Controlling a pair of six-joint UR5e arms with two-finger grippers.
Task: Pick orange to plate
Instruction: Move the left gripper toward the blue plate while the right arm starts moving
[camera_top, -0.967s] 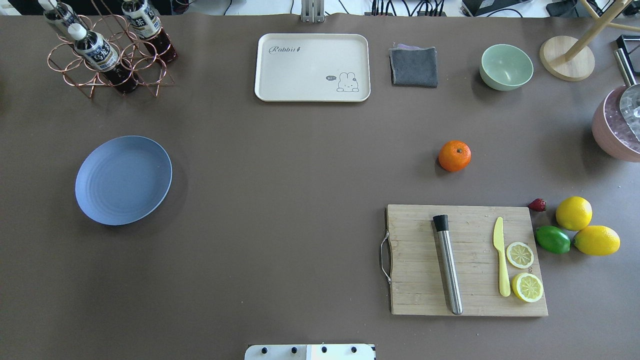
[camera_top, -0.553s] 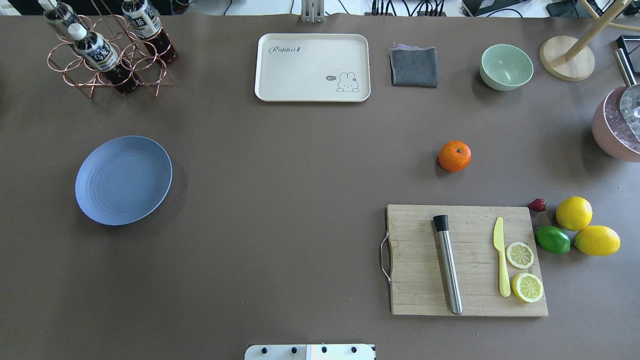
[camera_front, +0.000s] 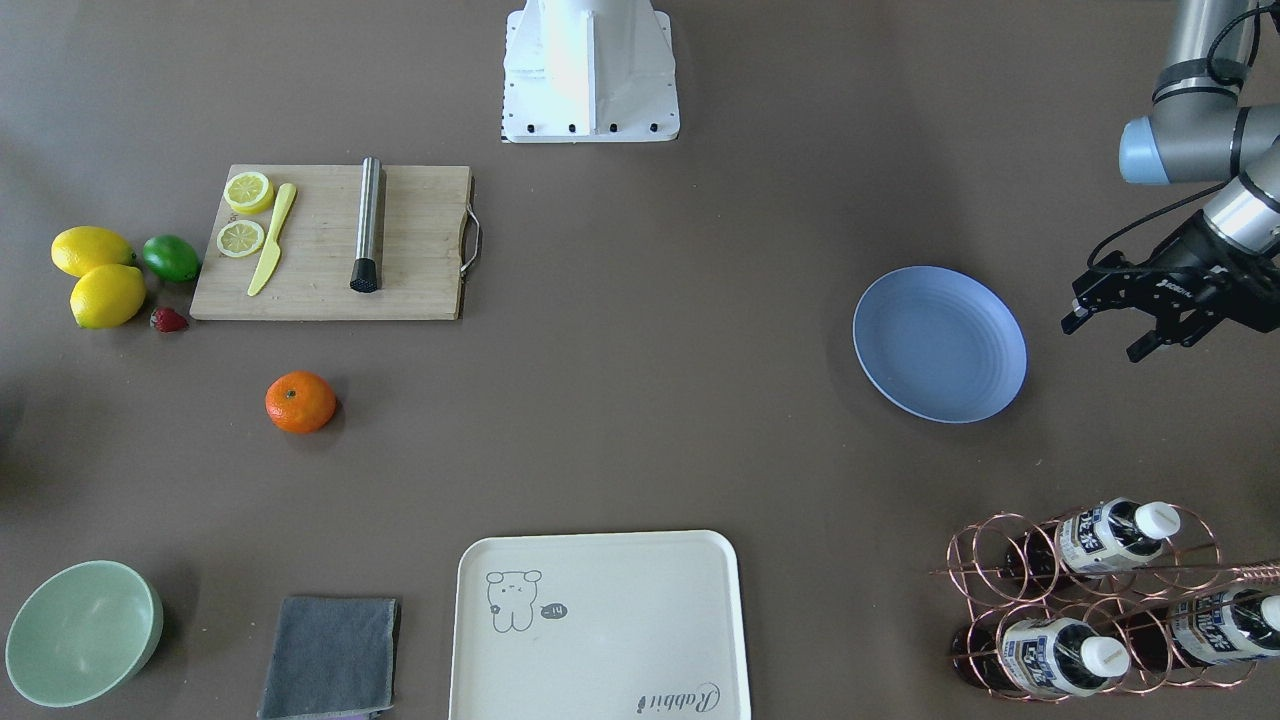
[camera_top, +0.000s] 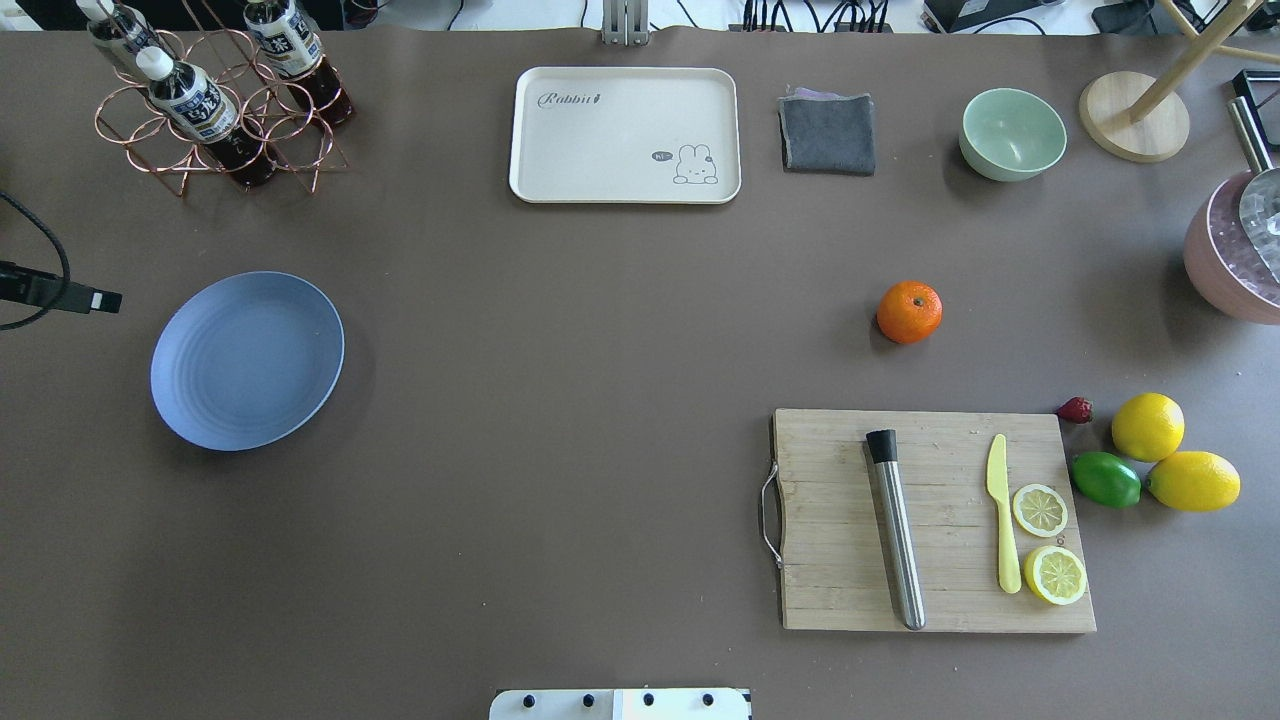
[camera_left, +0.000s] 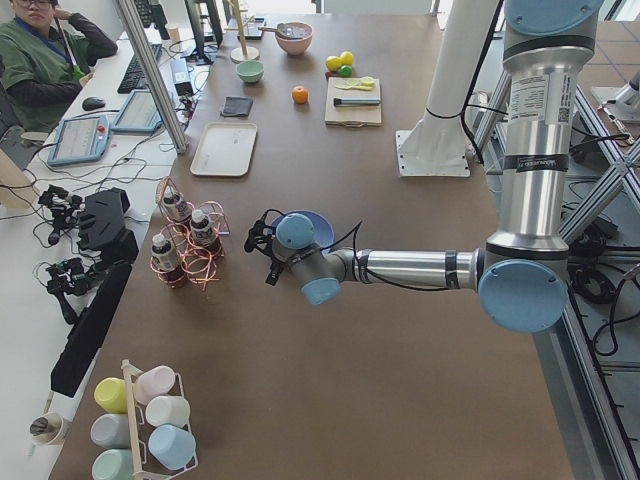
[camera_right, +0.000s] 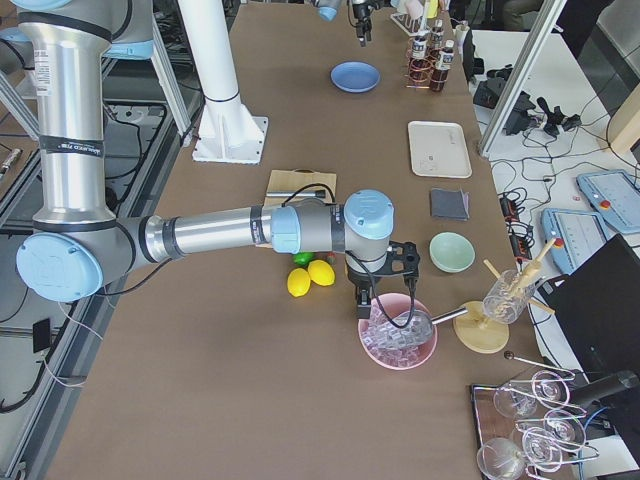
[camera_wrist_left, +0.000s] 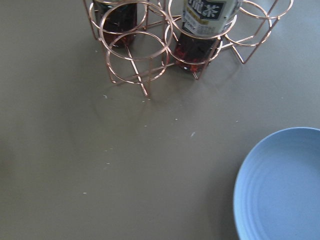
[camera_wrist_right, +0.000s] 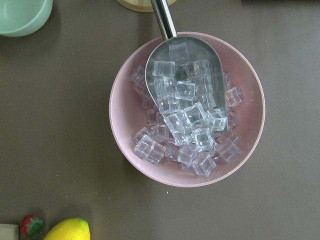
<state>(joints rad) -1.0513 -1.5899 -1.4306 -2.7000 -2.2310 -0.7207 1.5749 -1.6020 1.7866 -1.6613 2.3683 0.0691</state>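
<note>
The orange (camera_top: 909, 312) rested on the brown table (camera_top: 560, 400) on my right side. It lay just beyond the far edge of the wooden cutting board (camera_top: 935, 520), touched nothing, and was held by neither gripper. The plate (camera_top: 247, 360) lay flat on the left side of the table, well apart from the orange, with nothing on it. My left gripper (camera_front: 1098, 342) hung above the table just outside the plate's left rim, near the copper bottle rack (camera_top: 215, 120). Its two fingers stood apart with nothing between them. In the left wrist view only the plate's curved rim and part of the rack with its bottles appeared. My right gripper (camera_right: 388, 305) hung at the far right end of the table over the pink bowl (camera_wrist_right: 125, 100), which held ice cubes (camera_wrist_right: 187, 125) and a metal scoop (camera_wrist_right: 165, 20). Its fingers were wide apart, as the side view showed. Two lemons (camera_top: 1148, 426), a lime (camera_top: 1105, 479) and a strawberry (camera_top: 1075, 410) lay right of the board, nearer to me than the orange.
</note>
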